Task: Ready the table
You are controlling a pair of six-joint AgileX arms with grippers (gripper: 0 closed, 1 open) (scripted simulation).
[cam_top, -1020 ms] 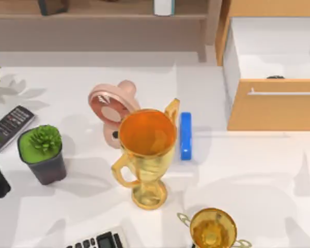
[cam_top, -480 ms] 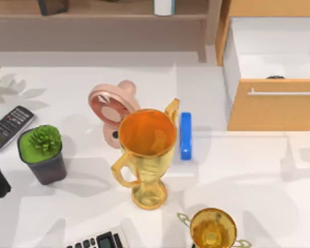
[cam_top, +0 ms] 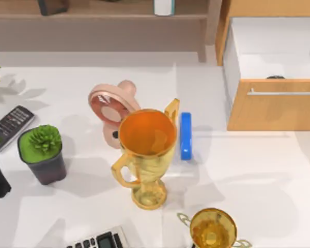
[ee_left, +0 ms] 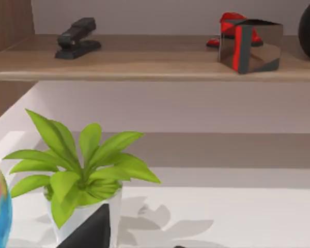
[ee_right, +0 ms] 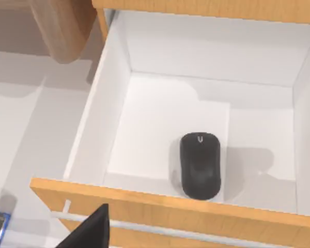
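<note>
Drawer [cam_top: 273,106] stands open at the counter's [cam_top: 248,181] right; a black mouse [ee_right: 200,164] lies inside. Left and right hand states: cannot tell.

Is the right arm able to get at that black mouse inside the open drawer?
Probably yes. The drawer stands pulled open, and the mouse lies alone on its white floor with nothing over it. The right wrist view looks straight down into it, so the way looks free.
</note>
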